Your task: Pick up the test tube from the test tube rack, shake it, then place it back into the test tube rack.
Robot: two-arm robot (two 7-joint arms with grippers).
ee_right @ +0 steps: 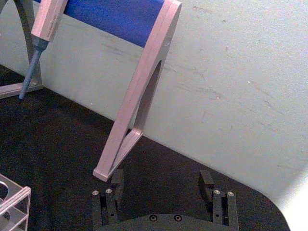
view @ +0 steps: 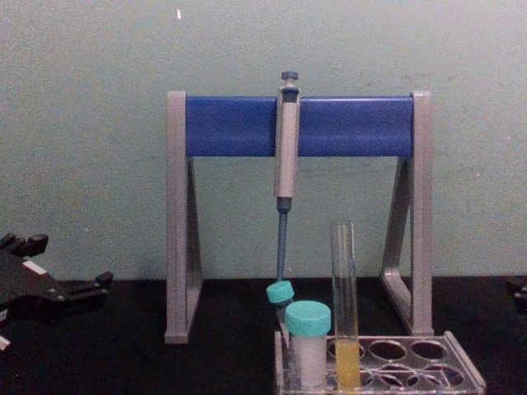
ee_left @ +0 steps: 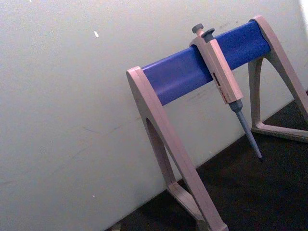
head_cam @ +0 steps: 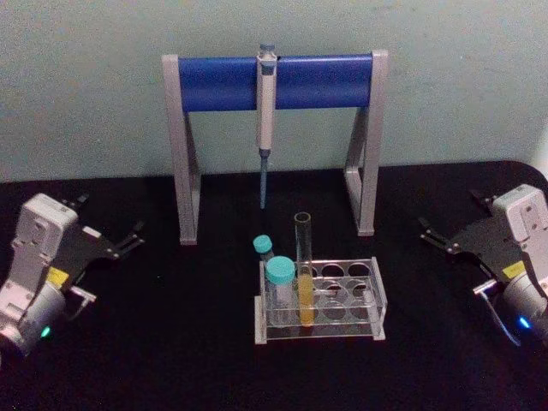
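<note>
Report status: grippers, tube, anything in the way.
Left gripper open, parked far left; right gripper open, parked far right. Tube upright in rack, untouched. Capped tube close beside it, left side.

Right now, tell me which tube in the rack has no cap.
The tall clear test tube with yellow-orange liquid at its bottom; its top is open. The two short tubes beside it in the test tube rack wear teal caps.

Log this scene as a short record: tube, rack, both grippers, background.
test tube: upright in test tube rack, yellow-orange liquid low inside
rack contents: also two teal-capped tubes
left gripper: parked at table's left, away from rack
right gripper: parked at right, open, empty
behind: pipette hanging on blue-bar stand
</note>
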